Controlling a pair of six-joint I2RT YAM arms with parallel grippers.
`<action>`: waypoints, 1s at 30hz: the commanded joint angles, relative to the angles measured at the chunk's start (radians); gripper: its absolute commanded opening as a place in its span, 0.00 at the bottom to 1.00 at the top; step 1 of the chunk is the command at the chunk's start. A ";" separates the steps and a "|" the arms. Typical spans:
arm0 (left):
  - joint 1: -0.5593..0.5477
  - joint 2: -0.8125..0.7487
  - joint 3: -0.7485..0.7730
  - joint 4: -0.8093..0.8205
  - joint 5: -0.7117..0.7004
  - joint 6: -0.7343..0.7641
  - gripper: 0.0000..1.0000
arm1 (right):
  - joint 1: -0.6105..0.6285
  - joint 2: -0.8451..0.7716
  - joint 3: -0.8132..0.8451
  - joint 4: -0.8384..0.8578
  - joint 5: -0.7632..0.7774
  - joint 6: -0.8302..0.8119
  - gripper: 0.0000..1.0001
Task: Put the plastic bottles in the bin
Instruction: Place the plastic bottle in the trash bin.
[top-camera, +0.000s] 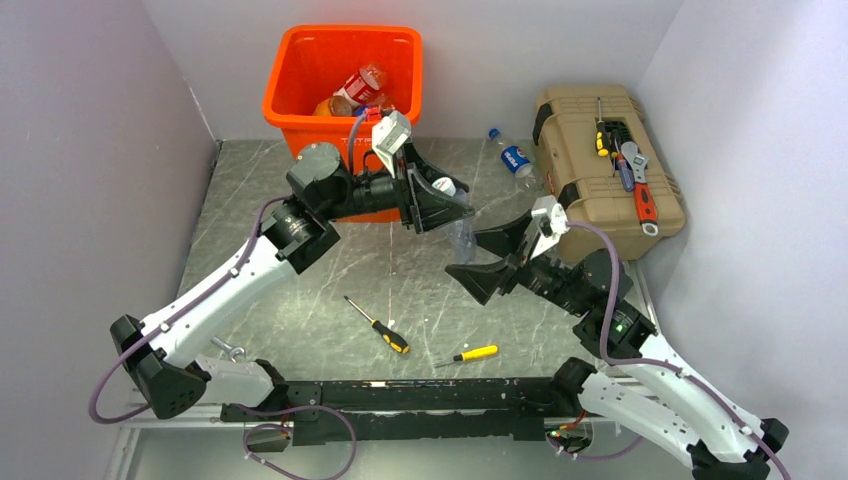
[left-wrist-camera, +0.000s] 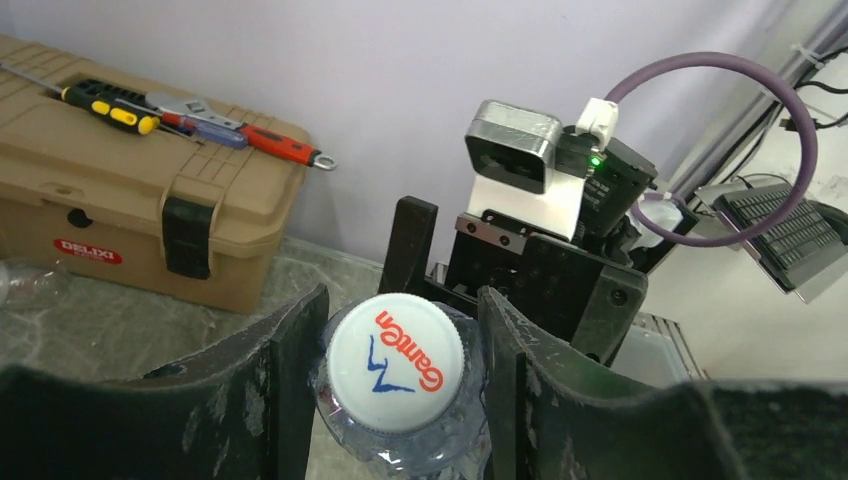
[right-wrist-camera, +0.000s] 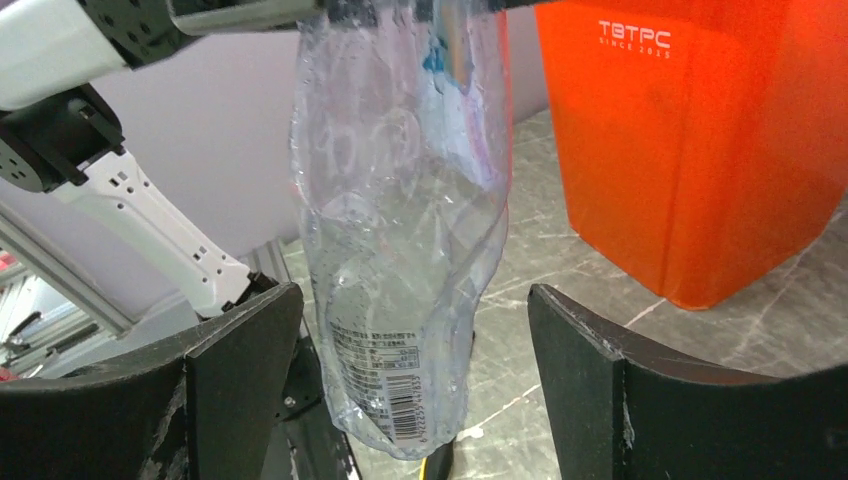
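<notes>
The clear bottle (right-wrist-camera: 400, 230) is squashed and hangs in the air, cap up, above the tabletop (top-camera: 300, 290) and just in front of the bin (top-camera: 340, 35). The left gripper (top-camera: 440, 200) holds it tight at the neck, right under the white cap (left-wrist-camera: 397, 360), so the soft body can dangle down without slipping out. The right gripper (top-camera: 462, 252) is spread wide, with one finger on each side of the bottle's lower half, and it does not touch it. I think it is open like that so it can take the bottle from the left gripper. The bin is close behind, and some other bottles (top-camera: 358, 90) lie inside it. A blue-label bottle (top-camera: 513, 158) lies on the tabletop beside the tan toolbox (top-camera: 600, 160), not yet put away.
</notes>
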 joint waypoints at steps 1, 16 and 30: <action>-0.002 0.015 0.102 -0.142 0.100 0.068 0.00 | 0.003 0.027 0.092 -0.159 -0.029 -0.074 0.86; -0.002 -0.058 0.003 -0.025 -0.062 -0.020 0.74 | 0.005 0.029 0.013 0.016 0.061 -0.034 0.32; -0.002 -0.109 -0.091 0.153 -0.251 -0.122 0.50 | 0.005 0.033 -0.019 0.085 0.057 -0.026 0.28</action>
